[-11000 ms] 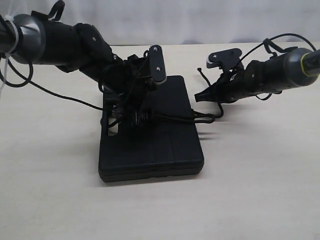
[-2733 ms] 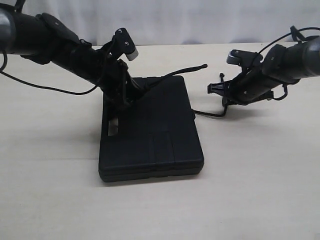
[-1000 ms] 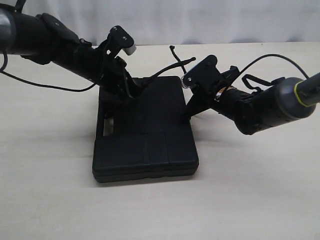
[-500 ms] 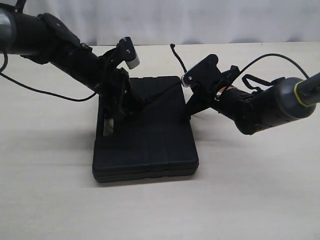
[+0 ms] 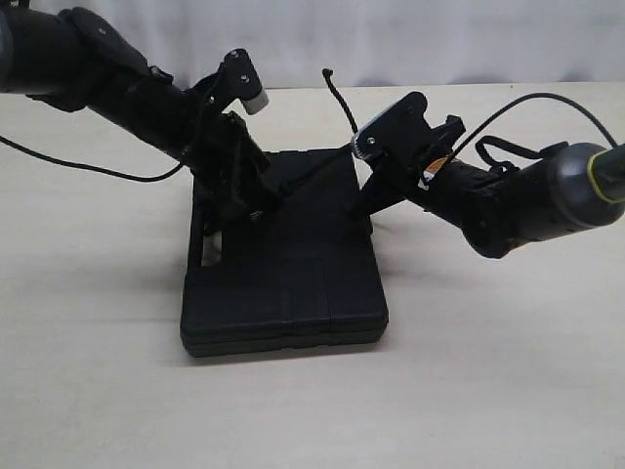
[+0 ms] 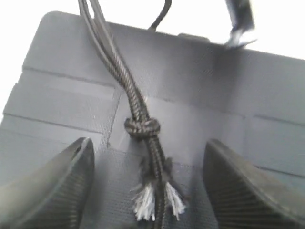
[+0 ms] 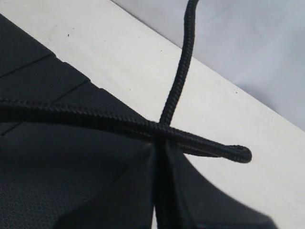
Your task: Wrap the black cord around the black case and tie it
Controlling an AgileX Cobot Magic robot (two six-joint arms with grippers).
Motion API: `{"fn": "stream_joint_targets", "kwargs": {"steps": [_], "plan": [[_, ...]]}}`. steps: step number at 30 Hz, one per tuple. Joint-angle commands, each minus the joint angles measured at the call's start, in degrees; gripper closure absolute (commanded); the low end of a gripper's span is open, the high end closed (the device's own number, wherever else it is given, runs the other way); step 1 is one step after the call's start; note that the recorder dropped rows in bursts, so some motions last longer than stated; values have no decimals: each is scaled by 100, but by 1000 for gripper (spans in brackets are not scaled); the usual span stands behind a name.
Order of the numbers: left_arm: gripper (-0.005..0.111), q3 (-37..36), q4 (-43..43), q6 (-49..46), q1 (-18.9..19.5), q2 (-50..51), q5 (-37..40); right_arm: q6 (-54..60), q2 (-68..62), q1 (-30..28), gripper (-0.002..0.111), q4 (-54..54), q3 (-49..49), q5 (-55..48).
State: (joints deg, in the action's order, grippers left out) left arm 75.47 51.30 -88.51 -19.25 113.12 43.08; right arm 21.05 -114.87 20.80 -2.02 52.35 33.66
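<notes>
My left end effector (image 6: 148,143) stands wide open over the black case (image 5: 293,264) and holds nothing. Its two fingers (image 6: 57,186) sit apart on either side of the black cord (image 6: 126,81), clear of it. Between them the cord lies on the lid as a doubled strand, with a small knot (image 6: 141,126) and frayed pale ends (image 6: 155,202) just past it.

My right end effector (image 7: 159,150) is closed tight on the cord, pinching it where two strands cross. One strand runs off over the case lid, and the other rises away above the worktop (image 5: 488,381). A short rounded tip pokes out just beside the pinch.

In the exterior view the case lies flat near the middle of the worktop, with its handle slot (image 5: 208,244) on the 9 o'clock side. My left arm comes in from 10 o'clock to the case's 11 o'clock part. My right arm comes in from 3 o'clock, with its end effector at the case's 2 o'clock corner. From that corner one strand stretches toward 9 o'clock to my left end effector, and the free end stands up toward 12 o'clock.
</notes>
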Motion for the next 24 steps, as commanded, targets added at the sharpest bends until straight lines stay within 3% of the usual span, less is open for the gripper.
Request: {"fn": "stream_joint_targets", "kwargs": {"steps": [1, 4, 8, 12, 17, 24], "plan": [[45, 28, 224, 547, 1, -442, -421, -248, 52, 0, 104, -724, -8, 74], [45, 16, 858, 2220, 1, -496, -1243, -738, 52, 0, 104, -1717, -8, 306], [45, 16, 1386, 2558, 1, -171, -1503, -840, 52, 0, 104, -1728, -8, 596], [45, 16, 2361, 2035, 1, 96, -1731, -964, 52, 0, 104, -1783, -8, 691], [45, 16, 3841, 718, -9, 240, -1122, -1337, 52, 0, 104, -2359, -8, 847], [45, 16, 4810, -67, -9, 597, -1319, -1521, 52, 0, 104, -2723, -8, 861]]}}
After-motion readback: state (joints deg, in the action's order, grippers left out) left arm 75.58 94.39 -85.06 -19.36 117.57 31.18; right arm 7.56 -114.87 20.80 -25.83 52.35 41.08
